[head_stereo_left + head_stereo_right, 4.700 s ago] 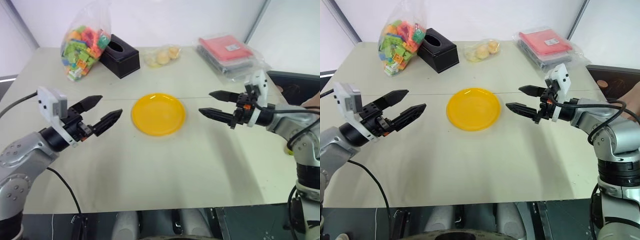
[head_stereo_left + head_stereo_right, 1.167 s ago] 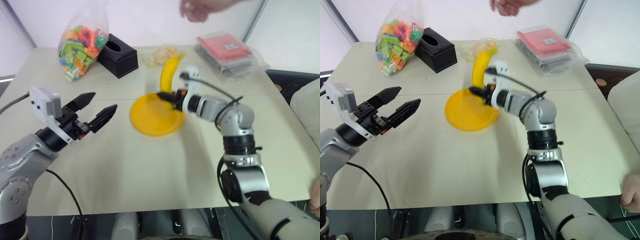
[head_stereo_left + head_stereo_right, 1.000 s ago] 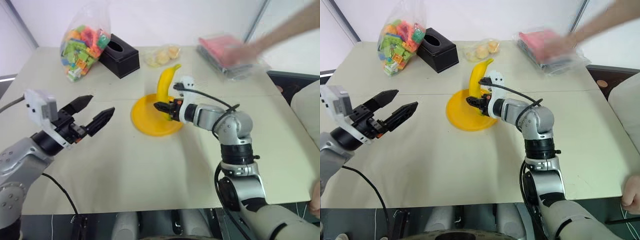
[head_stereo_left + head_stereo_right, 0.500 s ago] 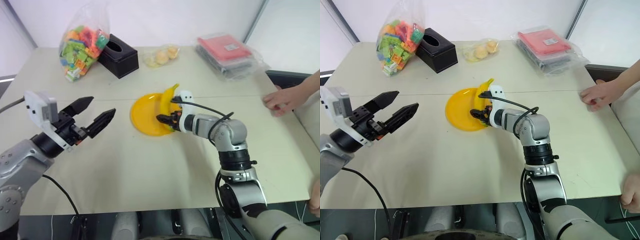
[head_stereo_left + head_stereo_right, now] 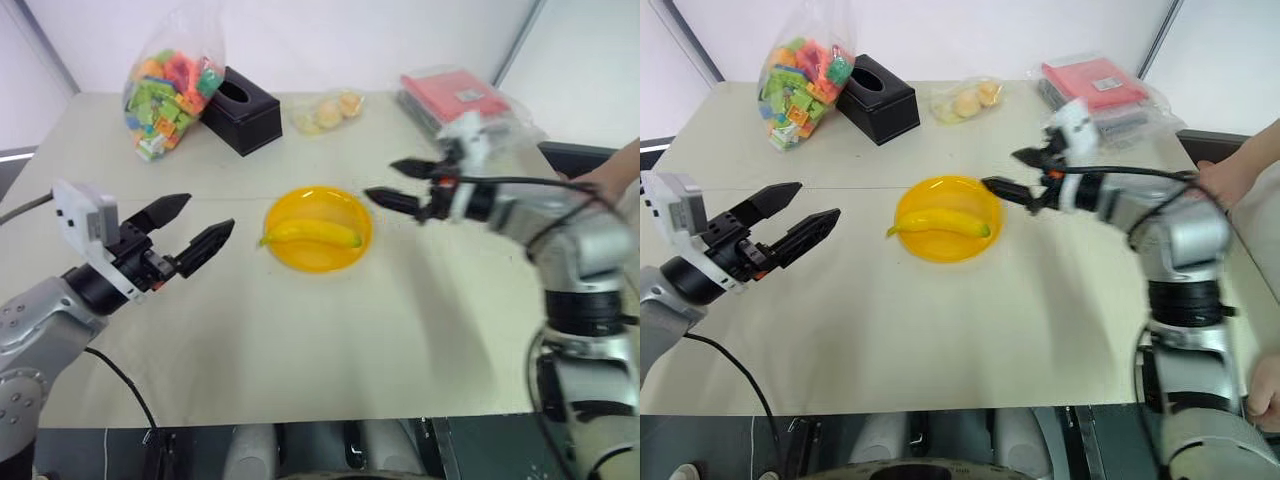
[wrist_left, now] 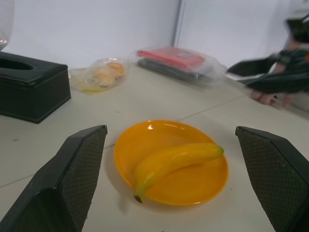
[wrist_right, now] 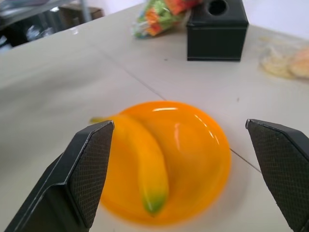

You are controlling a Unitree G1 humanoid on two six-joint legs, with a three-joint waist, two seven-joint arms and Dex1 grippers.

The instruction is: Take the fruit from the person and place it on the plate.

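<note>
The banana is lying on the plate — my right fingers are spread and empty beside it; left fingers spread too. Nothing needs doing next except clearing away.

Half a second ago the right tool was closed on the banana over the plate, holding it tilted up. Now the banana lies flat on the plate, free of the tool, its stem end over the rim toward the left tool. The right tool has opened wide and pulled away from the plate. The person's hand has drawn back from the plate.
</note>
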